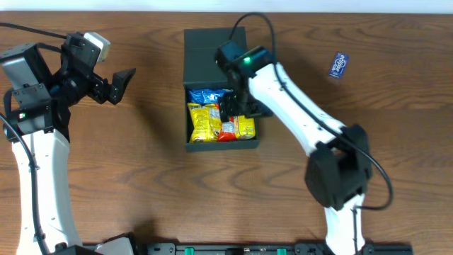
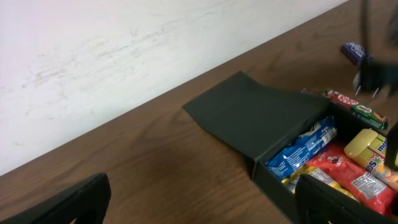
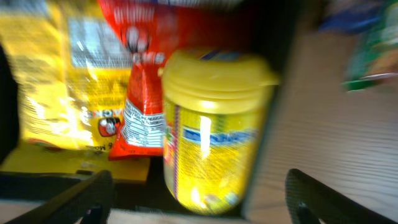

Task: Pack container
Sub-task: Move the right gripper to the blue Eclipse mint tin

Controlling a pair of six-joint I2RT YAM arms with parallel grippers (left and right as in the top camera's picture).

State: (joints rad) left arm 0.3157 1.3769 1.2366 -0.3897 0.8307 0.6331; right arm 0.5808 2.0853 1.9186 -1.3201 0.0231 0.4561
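At the bottom of the overhead frame, two white arms rise from the near edge of the tabletop point(image 1: 141, 184). The left arm point(image 1: 39, 163) runs up the left side. The left jaws, at upper left, stand wide open over bare wood with nothing between them. In the left wrist view the two dark fingers point(image 2: 62, 202) sit at the bottom corners, well apart.

The right arm point(image 1: 304, 127) slants from lower right toward the centre and ends over the container point(image 1: 219, 146). The right jaws hover above the open box and are spread wide, with a finger at each bottom corner of the right wrist view. A yellow tub point(image 3: 211, 130) sits below them, but neither finger touches it, so they hold nothing.

The container sits on the tabletop just above the centre of the overhead frame, well apart from the left jaws. Inside, a yellow packet point(image 1: 202, 122) fills the lower left, with a red packet point(image 1: 228, 131) just beside it on the right, next to the tub. A blue packet point(image 1: 205, 95) lies beyond them, on the hinge side. The lid point(image 1: 212, 53) is open and lies back toward the top edge of the frame.

Outside the box wall, at upper right of the right wrist view, a blurred green packet point(image 3: 367, 56) lies on the wood. Farther off, at upper right of the overhead frame, a small blue wrapper point(image 1: 339, 65) rests on the tabletop, well apart from the box. A pale wall point(image 2: 124, 50) stands past the far edge.
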